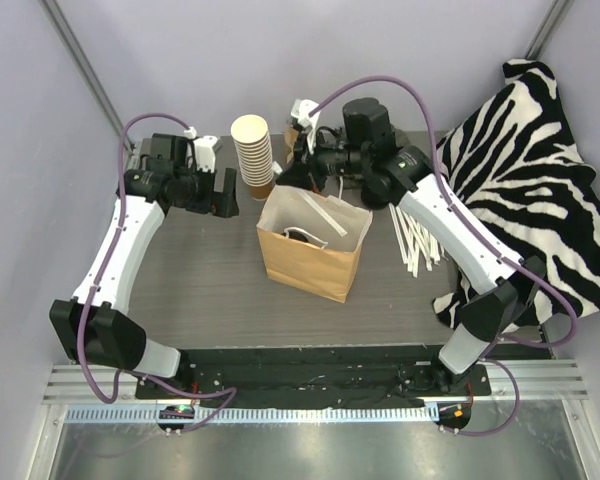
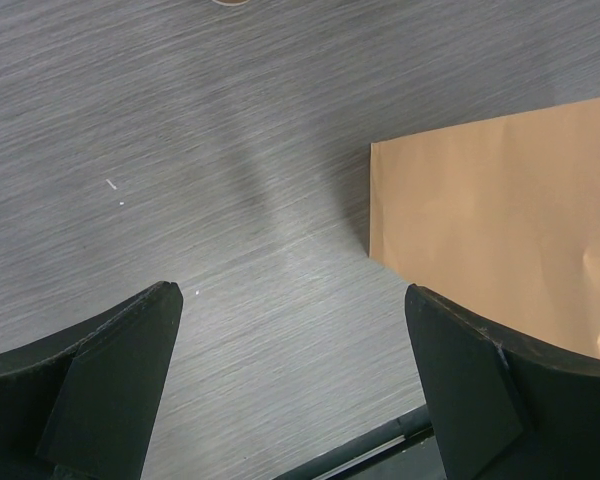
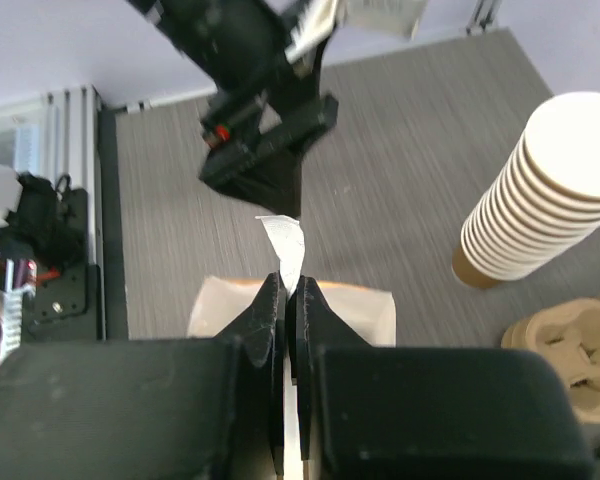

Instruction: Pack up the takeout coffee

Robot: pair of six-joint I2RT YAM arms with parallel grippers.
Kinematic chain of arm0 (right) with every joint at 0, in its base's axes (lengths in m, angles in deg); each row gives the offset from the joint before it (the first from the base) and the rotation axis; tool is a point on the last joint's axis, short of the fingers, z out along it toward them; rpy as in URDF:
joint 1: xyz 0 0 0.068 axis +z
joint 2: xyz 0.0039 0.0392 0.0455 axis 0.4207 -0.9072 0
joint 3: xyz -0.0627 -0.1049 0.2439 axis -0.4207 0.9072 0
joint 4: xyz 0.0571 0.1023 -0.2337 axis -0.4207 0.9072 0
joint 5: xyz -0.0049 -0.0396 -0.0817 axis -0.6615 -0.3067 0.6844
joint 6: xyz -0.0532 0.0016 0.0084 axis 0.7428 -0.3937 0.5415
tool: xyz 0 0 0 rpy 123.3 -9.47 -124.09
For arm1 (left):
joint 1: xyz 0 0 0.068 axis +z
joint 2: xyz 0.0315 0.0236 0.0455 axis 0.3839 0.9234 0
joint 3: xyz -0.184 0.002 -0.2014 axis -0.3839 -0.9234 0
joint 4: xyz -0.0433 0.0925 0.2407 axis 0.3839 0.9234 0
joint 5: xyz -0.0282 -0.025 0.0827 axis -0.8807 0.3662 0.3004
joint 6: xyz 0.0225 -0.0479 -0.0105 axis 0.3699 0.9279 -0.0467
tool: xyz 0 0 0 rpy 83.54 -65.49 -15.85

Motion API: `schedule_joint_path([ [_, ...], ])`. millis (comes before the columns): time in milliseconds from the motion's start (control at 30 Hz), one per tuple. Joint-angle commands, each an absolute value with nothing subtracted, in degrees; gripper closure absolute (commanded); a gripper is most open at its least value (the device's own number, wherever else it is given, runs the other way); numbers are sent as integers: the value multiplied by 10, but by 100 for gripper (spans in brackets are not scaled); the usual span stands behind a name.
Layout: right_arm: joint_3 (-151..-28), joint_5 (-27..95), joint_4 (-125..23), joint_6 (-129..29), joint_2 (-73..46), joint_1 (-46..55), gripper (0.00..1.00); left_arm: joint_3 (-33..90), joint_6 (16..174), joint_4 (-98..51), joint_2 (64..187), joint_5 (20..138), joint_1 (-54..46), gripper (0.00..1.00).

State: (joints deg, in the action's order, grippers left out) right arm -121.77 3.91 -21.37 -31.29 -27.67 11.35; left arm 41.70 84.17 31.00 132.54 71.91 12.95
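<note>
A brown paper bag (image 1: 310, 255) stands open in the middle of the table. My right gripper (image 1: 292, 176) hangs over its far rim, shut on a white paper-wrapped straw (image 3: 285, 243) whose tip sticks out past the fingertips (image 3: 270, 300). A long white strip (image 1: 320, 213) slants down into the bag. A dark rounded shape (image 1: 302, 236) lies inside; I cannot tell if it is the lidded coffee cup. My left gripper (image 1: 225, 192) is open and empty, left of the bag. In the left wrist view the bag's side (image 2: 500, 220) is beside my open gripper (image 2: 290, 295).
A tall stack of lidless brown cups (image 1: 253, 152) stands behind the bag and shows in the right wrist view (image 3: 545, 190). A cardboard cup carrier (image 3: 570, 345) lies beside it. Several wrapped straws (image 1: 417, 240) lie to the right. A zebra-print cloth (image 1: 530, 170) covers the right side.
</note>
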Motion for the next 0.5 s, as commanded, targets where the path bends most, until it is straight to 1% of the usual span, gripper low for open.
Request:
schedule_joint_path([
  [0, -1174, 68, -239, -249, -220, 114, 99, 411, 847, 287, 1300, 708, 133, 0],
  [33, -1166, 67, -239, -244, -216, 114, 97, 411, 846, 288, 1299, 708, 134, 1],
  [133, -1142, 64, -236, -230, -203, 115, 81, 415, 843, 289, 1300, 708, 133, 0],
  [167, -1138, 66, -231, -220, -200, 116, 71, 417, 842, 290, 1301, 707, 134, 0],
  [233, -1134, 71, -226, -219, -191, 116, 59, 430, 836, 305, 1308, 693, 133, 0],
  [267, -1135, 75, -220, -219, -190, 116, 45, 436, 835, 312, 1313, 691, 133, 0],
  [333, -1146, 78, -214, -224, -186, 116, 37, 458, 834, 334, 1325, 691, 134, 0],
  [367, -1151, 81, -214, -230, -185, 116, 30, 466, 834, 341, 1329, 691, 134, 0],
  [433, -1171, 86, -213, -255, -184, 116, 25, 478, 817, 349, 1331, 690, 140, 0],
  [467, -1178, 92, -219, -266, -183, 116, 21, 484, 817, 352, 1333, 685, 145, 0],
])
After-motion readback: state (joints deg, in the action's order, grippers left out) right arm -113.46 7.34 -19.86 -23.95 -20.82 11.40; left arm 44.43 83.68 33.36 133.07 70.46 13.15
